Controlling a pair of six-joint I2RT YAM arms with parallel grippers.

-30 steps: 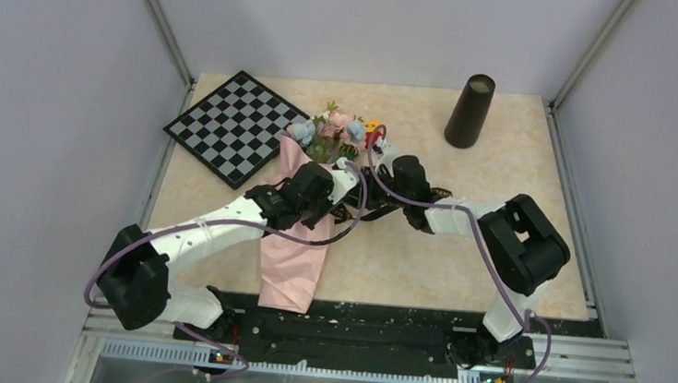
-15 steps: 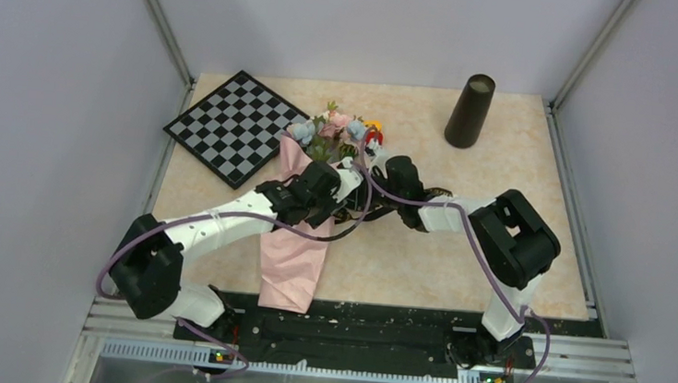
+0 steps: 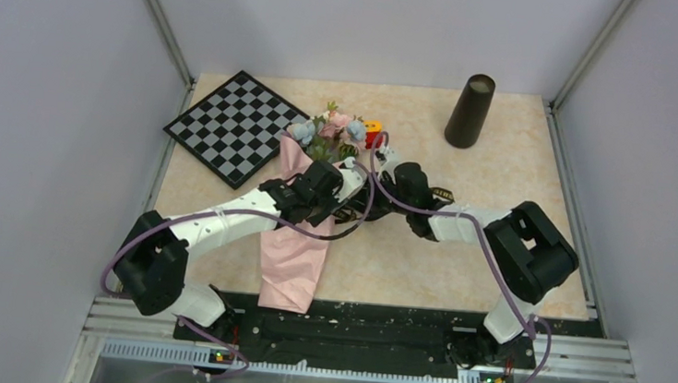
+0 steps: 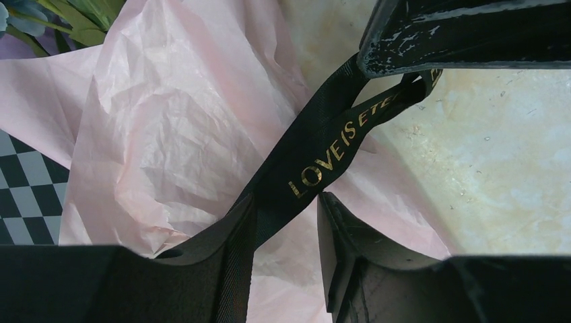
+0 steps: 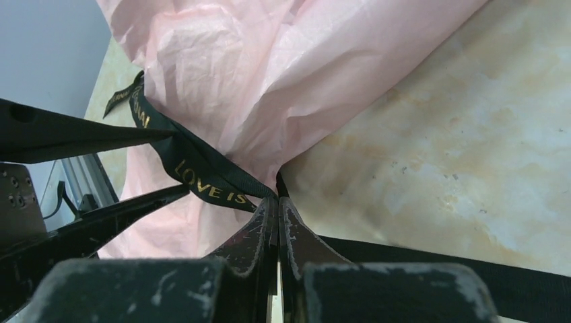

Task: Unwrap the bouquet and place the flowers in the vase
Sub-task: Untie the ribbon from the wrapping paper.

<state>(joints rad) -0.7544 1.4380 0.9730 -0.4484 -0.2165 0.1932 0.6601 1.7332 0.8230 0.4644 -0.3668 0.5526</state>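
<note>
The one bouquet (image 3: 299, 234) lies flat between the two arms, well apart from the single vase (image 3: 469, 110), with the right gripper (image 5: 277, 202) pinched tight on its one ribbon (image 4: 323, 161), seemingly to pull the tie loose, while the left gripper (image 4: 284, 202) straddles that ribbon, jaws apart

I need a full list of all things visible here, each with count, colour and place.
bouquet: one, pink paper, lying at centre.
flowers: several, pink, white, blue, at its far end.
ribbon: one, black with gold letters, around the paper.
vase: one, dark, upright, far right.
board: one, black-and-white checkered, far left.
block: one, red and yellow, right of flowers.
left gripper: one, black, open, ribbon between its fingers.
right gripper: one, black, shut on ribbon.
</note>
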